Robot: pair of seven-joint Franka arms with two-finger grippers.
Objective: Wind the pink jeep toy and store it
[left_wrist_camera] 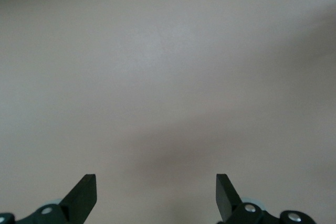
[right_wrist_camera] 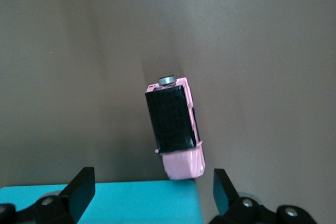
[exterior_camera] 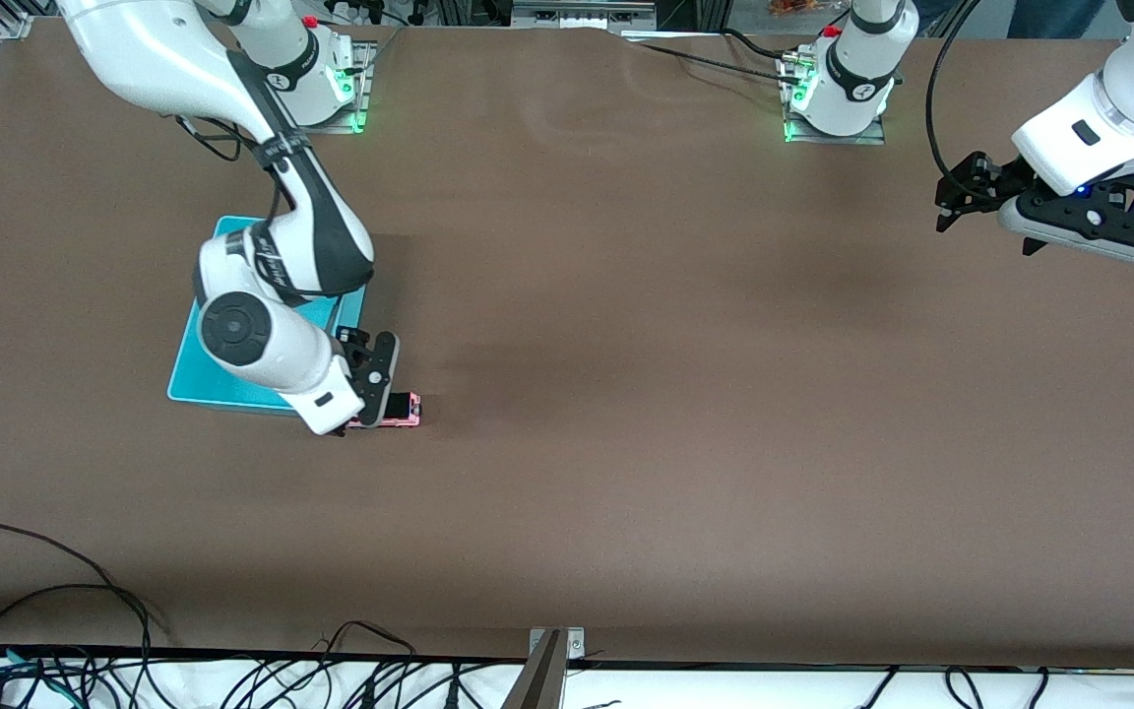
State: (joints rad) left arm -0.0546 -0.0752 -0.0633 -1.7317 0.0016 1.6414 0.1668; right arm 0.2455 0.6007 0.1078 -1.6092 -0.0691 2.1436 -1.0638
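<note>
Brown table (exterior_camera: 626, 394): right end effector (right_wrist_camera: 149, 195) spread over pink jeep toy (right_wrist_camera: 174, 127); left end effector (left_wrist_camera: 156, 195) spread, waiting.

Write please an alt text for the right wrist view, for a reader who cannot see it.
A pink jeep toy with a black roof stands on the brown table, just beside a corner of the turquoise bin. The right end effector hangs above it, fingers open and touching nothing.

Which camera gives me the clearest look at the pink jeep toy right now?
The right wrist view: the pink jeep toy lies whole between the open right gripper's fingers, black roof up, beside the turquoise bin. The front view shows only a pink sliver under that gripper. The left wrist view shows bare table only.
</note>
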